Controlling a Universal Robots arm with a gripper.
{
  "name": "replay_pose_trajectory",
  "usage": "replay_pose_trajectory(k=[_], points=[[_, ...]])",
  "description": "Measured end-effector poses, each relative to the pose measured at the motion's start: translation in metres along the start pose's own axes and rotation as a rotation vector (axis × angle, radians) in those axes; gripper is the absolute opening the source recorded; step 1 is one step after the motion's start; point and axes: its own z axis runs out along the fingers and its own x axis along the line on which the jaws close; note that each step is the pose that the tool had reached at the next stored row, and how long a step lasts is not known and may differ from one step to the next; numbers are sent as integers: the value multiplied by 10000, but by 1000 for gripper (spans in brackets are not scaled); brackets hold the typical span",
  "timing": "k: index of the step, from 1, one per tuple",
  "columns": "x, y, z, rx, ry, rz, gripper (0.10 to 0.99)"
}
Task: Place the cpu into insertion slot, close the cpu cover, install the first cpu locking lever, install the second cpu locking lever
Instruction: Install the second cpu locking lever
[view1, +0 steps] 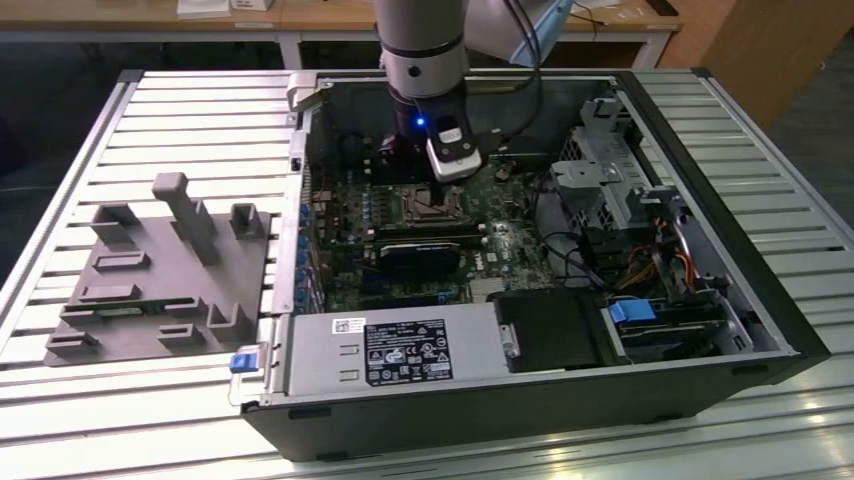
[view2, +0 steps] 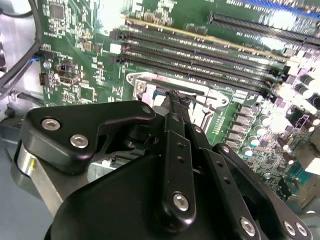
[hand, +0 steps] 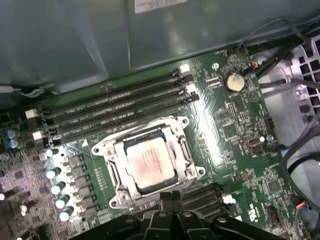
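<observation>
Black gripper (hand: 170, 200) fingers sit pressed together at the edge of the insertion slot (hand: 150, 162) in the first wrist view, holding nothing, with the socket lying just ahead of the fingertips. Inside that slot the cpu (hand: 148, 164) already lies flat, and the cpu cover (hand: 182, 145) frames it, apparently closed down over it. Everything sits within the open computer case (view1: 747, 290) on the slatted tabletop (view1: 160, 110).

end effector (view2: 172, 97) fingertips below its own body; insertion slot (view2: 200, 100) mostly visible
</observation>
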Motion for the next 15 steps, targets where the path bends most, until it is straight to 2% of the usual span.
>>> replay_pose_trajectory(k=[5, 9, 10, 14, 15], points=[[-24, -67, -1, -1, 0, 1, 106], [-28, -79, -1, -2, 3, 3, 106], [-29, -80, 1, 18, 65, 2, 106], [-34, -82, 5, 262, 749, 14, 106], [-34, -84, 5, 296, 851, 15, 106]])
